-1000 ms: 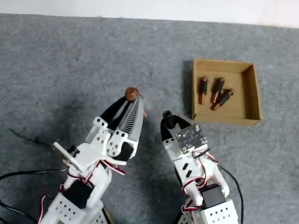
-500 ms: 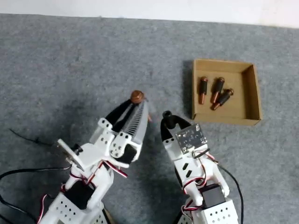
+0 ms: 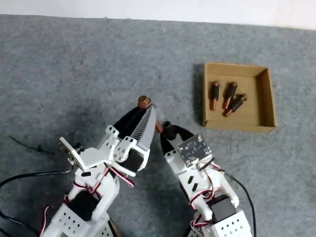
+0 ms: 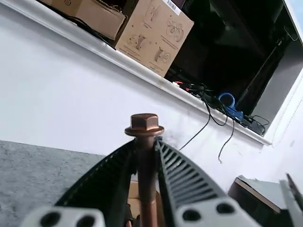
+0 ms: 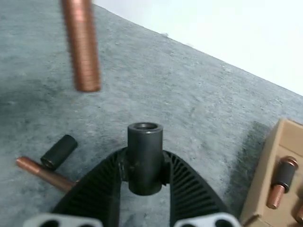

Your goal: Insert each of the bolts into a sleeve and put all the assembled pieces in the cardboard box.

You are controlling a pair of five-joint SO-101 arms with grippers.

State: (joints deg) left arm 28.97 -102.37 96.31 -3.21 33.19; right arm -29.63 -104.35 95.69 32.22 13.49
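Copper-toned hex-head threaded bolt (image 4: pixel 145 161); matte black cylindrical sleeve (image 5: pixel 144 156).

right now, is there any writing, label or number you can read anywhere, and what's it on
Nothing reads clearly.
Background boxes: drawings and a barcode sticker, print too blurred to read.
Circuit board on the right arm: marks too small to read.
Cardboard box: no print visible.

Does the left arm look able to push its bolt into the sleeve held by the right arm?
Probably yes. The right pincer grips the sleeve with its open end uncovered; the bolt in the left pincer has its threaded end free nearby, nothing between them, though not yet lined up.
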